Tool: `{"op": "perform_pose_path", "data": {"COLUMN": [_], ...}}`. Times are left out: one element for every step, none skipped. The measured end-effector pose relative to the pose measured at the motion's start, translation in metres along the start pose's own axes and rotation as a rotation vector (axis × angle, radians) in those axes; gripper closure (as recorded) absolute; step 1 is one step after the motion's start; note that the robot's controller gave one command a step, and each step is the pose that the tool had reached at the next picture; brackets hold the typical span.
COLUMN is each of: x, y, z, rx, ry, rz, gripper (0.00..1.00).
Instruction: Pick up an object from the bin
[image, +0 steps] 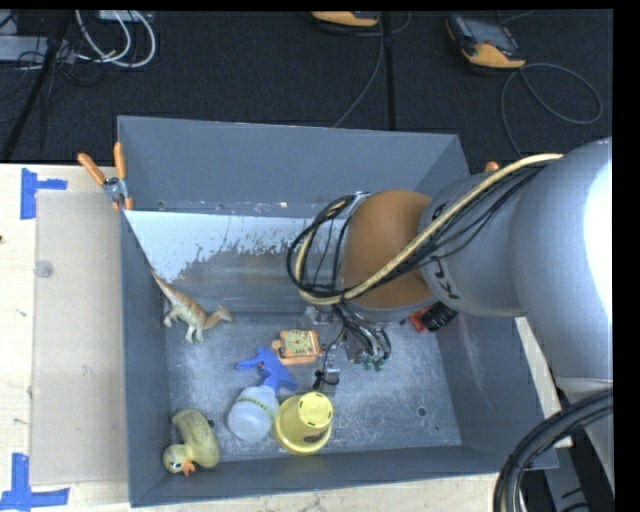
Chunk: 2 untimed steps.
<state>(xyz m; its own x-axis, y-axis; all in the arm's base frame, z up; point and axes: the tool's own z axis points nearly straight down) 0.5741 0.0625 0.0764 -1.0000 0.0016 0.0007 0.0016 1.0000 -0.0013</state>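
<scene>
Camera view. We record the arm entering from the right, with its orange wrist cover and looped cables above the middle of the grey bin. The jaws hang below that cover, low over the bin floor near its centre. Cover, cables and wrist parts mask them, so we cannot tell whether they stand wide or narrow, nor whether anything sits between them.

Nearest to the jaws lies a small flat tan-and-orange square piece, just to their left; we cannot tell whether it touches them. A blue plastic piece lies just below and left of that square. A yellow cup lies just below the jaws and apart from them, with its round mouth toward the camera. A pale round thing rests against its left side.

A yellow rubber duck lies in the near left corner, and a tan toy dinosaur by the left wall, both well apart from the jaws. The arm hides the far part of the bin's right side.
</scene>
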Motion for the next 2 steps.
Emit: {"op": "perform_pose_path", "data": {"x": [-0.0385,-0.0385], "y": [0.0171,0.0171], "z": [0.0014,0.0014], "rx": [-0.004,-0.004], "ry": [0.005,0.005], "rz": [-0.069,-0.069], "gripper": [1.0,1.0]}}
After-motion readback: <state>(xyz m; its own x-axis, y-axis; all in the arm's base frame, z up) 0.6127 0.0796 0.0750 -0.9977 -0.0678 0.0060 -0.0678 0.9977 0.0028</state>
